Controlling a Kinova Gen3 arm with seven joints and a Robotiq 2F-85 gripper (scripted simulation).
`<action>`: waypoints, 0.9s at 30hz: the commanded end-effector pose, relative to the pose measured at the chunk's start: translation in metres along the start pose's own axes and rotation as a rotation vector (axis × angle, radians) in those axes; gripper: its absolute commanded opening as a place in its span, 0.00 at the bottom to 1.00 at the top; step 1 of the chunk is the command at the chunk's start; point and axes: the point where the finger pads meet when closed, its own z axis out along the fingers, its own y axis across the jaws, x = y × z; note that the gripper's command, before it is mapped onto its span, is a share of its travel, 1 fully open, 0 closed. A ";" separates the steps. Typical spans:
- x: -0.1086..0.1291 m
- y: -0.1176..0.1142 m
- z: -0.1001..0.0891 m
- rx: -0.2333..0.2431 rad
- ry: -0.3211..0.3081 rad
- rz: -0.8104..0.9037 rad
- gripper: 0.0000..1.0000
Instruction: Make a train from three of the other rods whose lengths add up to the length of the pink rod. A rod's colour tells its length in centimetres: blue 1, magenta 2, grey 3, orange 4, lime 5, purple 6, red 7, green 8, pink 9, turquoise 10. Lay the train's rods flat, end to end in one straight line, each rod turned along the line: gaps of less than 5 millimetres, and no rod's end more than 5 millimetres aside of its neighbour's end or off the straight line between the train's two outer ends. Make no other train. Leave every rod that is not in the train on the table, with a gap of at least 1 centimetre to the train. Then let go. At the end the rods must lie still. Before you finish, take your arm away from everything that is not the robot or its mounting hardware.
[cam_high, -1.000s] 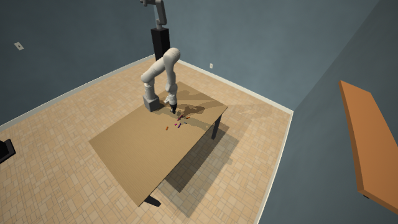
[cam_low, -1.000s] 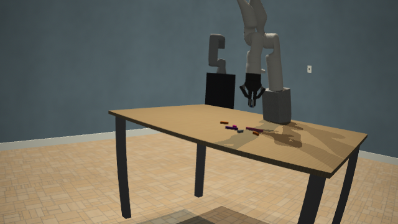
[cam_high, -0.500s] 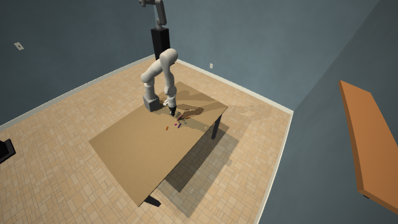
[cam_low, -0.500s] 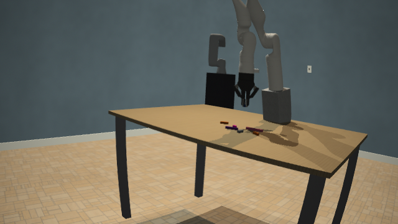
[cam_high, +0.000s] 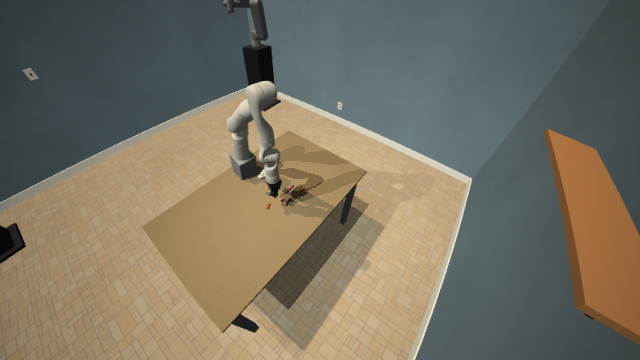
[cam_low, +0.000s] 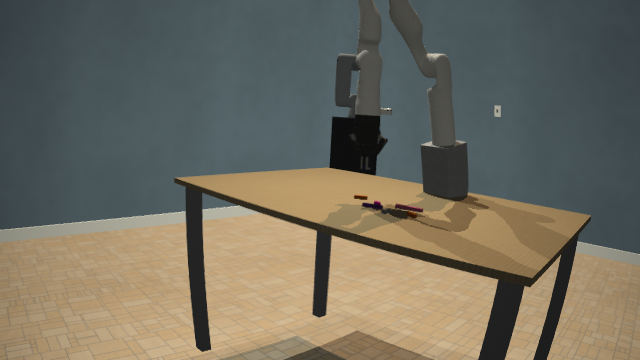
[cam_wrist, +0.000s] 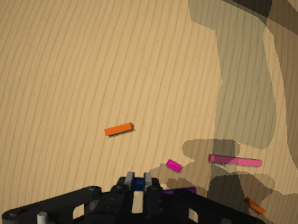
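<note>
Wrist view, gripper (cam_wrist: 137, 183) clamped on blue rod (cam_wrist: 137, 179), above table (cam_wrist: 80, 43)

Orange rod (cam_wrist: 119, 129), pink rod (cam_wrist: 234, 160) — striped tan table (cam_wrist: 80, 43)

Bare table (cam_high: 210, 250) left of the orange rod (cam_wrist: 119, 129).

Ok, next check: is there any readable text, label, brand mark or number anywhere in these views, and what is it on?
None: no words, numbers or brand marks show in any view.
The rods on the table are plain coloured.
The gripper, shut on a small blue rod, carries no legible marking.
The wall plate is blank.
</note>
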 end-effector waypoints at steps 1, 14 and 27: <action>-0.010 -0.026 0.000 0.007 -0.012 0.054 0.05; -0.040 -0.108 -0.003 0.007 -0.012 0.205 0.05; -0.049 -0.137 -0.004 0.008 -0.010 0.257 0.05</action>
